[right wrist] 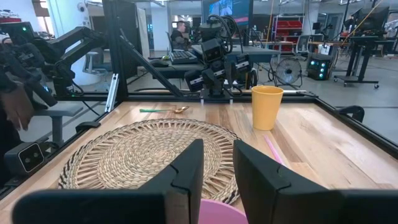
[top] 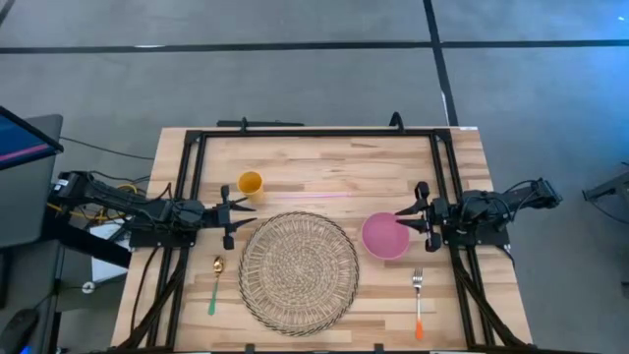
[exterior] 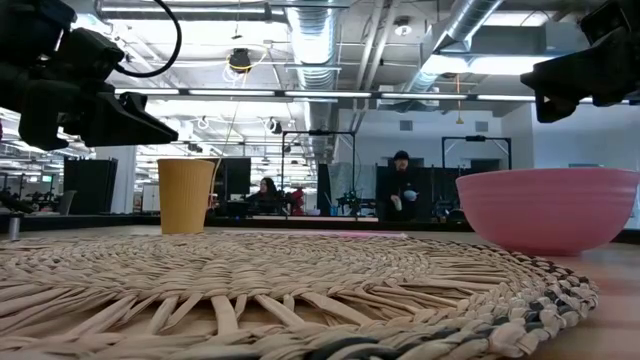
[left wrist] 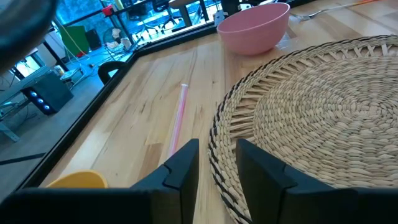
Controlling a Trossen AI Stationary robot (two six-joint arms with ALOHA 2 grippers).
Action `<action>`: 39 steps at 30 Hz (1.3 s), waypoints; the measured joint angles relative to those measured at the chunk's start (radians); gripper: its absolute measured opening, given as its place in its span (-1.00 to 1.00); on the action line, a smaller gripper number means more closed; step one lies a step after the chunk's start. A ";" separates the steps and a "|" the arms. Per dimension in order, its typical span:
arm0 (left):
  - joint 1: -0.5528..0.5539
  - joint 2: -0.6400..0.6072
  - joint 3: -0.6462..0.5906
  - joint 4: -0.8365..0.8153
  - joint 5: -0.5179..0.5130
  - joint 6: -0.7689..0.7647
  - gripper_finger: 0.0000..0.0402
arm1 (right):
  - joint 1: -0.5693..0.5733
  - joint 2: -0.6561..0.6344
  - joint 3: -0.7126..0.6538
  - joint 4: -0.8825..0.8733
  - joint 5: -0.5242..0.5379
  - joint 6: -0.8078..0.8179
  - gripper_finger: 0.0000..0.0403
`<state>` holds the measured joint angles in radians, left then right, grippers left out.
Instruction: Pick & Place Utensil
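Observation:
A spoon (top: pixel 215 285) with a gold bowl and green handle lies flat on the wood, left of the woven placemat (top: pixel 298 270); the right wrist view shows the spoon (right wrist: pixel 165 110) beyond the mat. A fork (top: pixel 418 300) with an orange handle lies flat right of the mat, below the pink bowl (top: pixel 384 236). My left gripper (top: pixel 239 211) hovers open at the mat's far-left rim, near the yellow cup (top: pixel 251 183). My right gripper (top: pixel 408 216) hovers open over the bowl's right side. Neither touches anything.
A pink straw (top: pixel 319 195) lies on the wood beyond the mat. The yellow cup (exterior: pixel 186 195) stands upright and the pink bowl (exterior: pixel 545 207) sits beside the mat (exterior: pixel 280 290). A black frame (top: pixel 314 133) rims the table. People sit in the room behind.

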<state>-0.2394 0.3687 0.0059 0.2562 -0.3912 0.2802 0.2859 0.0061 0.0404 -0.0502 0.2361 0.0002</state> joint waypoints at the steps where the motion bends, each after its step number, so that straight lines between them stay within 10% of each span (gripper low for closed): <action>1: 0.000 0.000 0.000 0.000 0.000 0.000 -0.46 | 0.000 0.000 0.000 0.000 0.000 0.000 -0.60; 39: 0.000 0.000 0.000 0.015 0.000 0.022 -0.46 | 0.000 0.000 0.000 0.000 0.000 0.000 -0.60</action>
<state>-0.2398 0.3687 0.0059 0.2714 -0.3910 0.3017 0.2858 0.0060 0.0402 -0.0502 0.2363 0.0002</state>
